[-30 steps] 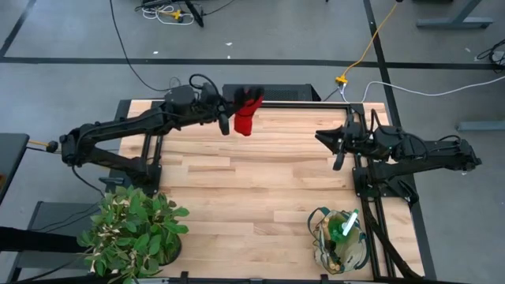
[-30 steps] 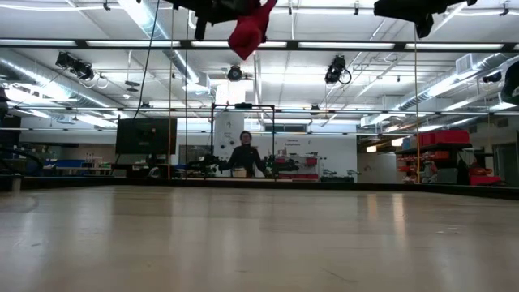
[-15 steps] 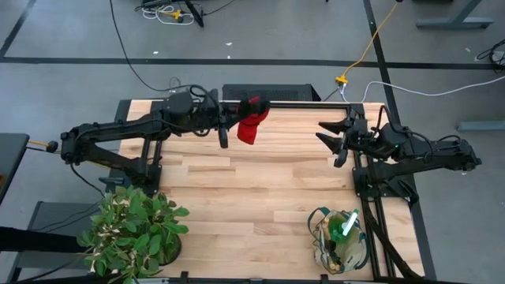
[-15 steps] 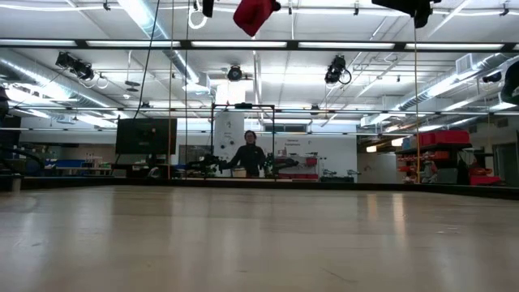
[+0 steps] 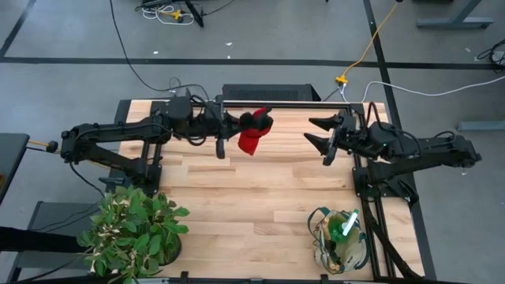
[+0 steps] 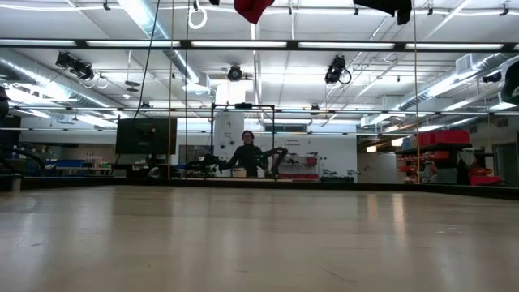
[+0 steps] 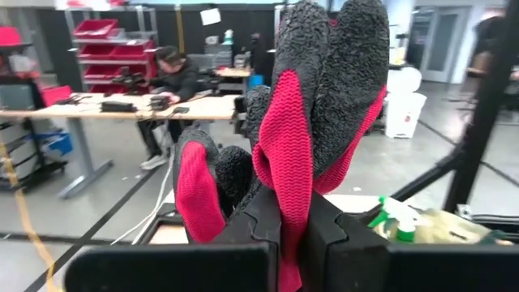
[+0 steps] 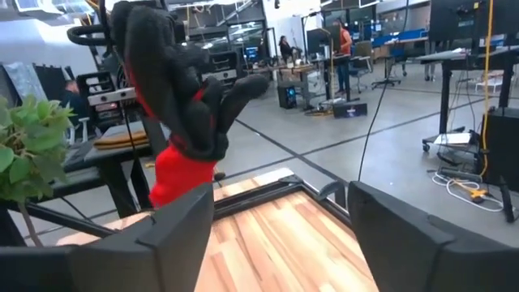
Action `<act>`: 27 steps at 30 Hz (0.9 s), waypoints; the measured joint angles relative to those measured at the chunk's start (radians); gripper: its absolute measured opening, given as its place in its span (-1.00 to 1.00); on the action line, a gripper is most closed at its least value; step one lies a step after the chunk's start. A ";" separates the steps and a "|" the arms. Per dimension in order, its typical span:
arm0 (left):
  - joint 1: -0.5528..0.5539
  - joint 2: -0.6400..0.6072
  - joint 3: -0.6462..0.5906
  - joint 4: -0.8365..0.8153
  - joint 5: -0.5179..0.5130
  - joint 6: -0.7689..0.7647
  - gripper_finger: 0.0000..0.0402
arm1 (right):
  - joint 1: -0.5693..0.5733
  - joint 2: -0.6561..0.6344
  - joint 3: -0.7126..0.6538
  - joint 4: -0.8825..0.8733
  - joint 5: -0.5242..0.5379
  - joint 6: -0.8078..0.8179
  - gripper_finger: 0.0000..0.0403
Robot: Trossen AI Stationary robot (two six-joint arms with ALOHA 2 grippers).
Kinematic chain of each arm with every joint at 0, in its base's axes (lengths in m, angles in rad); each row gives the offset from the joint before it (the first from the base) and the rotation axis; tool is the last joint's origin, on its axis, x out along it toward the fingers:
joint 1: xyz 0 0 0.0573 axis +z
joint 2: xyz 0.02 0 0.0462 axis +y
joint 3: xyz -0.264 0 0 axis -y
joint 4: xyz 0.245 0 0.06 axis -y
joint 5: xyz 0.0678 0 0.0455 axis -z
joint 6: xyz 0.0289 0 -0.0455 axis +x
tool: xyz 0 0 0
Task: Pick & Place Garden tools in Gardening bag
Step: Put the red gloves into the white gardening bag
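Observation:
A red glove with black coated fingers [image 5: 254, 132] hangs high over the table's far middle, with my left gripper [image 5: 235, 131] shut on it. It also shows at the top of the low view [image 6: 253, 7] and in the left wrist view [image 7: 316, 105]. My right gripper [image 5: 317, 132] stands open to the right of the glove, level, facing it across a gap; the glove [image 8: 182, 122] shows ahead of its fingers [image 8: 174, 235]. The gardening bag [image 5: 341, 241] stands at the near right corner with a green-and-white item in it. My left gripper pinches the glove's red knit part [image 7: 289, 203] between its two fingers [image 7: 258, 223]. The fingers come level from the table's left. The glove is lifted clear of the table; its black fingers stick out past the gripper, and its red cuff [image 8: 177, 174] hangs below.
A leafy potted plant [image 5: 134, 233] stands at the near left corner. A dark frame bar [image 5: 276, 103] runs along the far edge behind the glove. The wooden tabletop [image 5: 252, 197] between plant and bag is bare. A person sits at a desk beyond the table [image 6: 247, 158].
My left gripper has carried the glove toward the near edge and a little toward the table's right, rolling as it went, so the glove has swung round. My right gripper has opened wide and reached out toward the glove, rising slightly.

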 joint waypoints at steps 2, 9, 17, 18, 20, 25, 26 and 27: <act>0.000 0.000 0.000 0.013 0.034 0.001 -0.92 | 0.000 0.033 0.031 0.001 0.000 0.000 0.47; 0.000 0.000 0.000 0.046 0.118 0.004 -0.92 | 0.000 0.141 0.141 0.002 -0.036 0.016 0.68; 0.001 0.000 0.000 0.043 0.121 0.002 -0.92 | 0.000 0.246 0.233 0.029 -0.119 0.041 0.88; 0.001 0.000 0.000 0.043 0.121 0.000 -0.92 | 0.000 0.257 0.239 0.037 -0.130 0.041 0.90; 0.001 0.000 0.000 0.043 0.121 0.000 -0.90 | 0.000 0.277 0.247 0.053 -0.159 0.041 0.94; 0.001 0.000 0.000 0.042 0.140 -0.004 -0.92 | 0.000 0.311 0.251 0.132 -0.196 0.041 0.98; 0.001 0.000 0.000 0.042 0.145 -0.006 -0.92 | 0.000 0.317 0.251 0.149 -0.201 0.041 0.98; 0.001 0.000 0.000 0.042 0.147 -0.007 -0.92 | 0.000 0.322 0.251 0.167 -0.203 0.042 0.98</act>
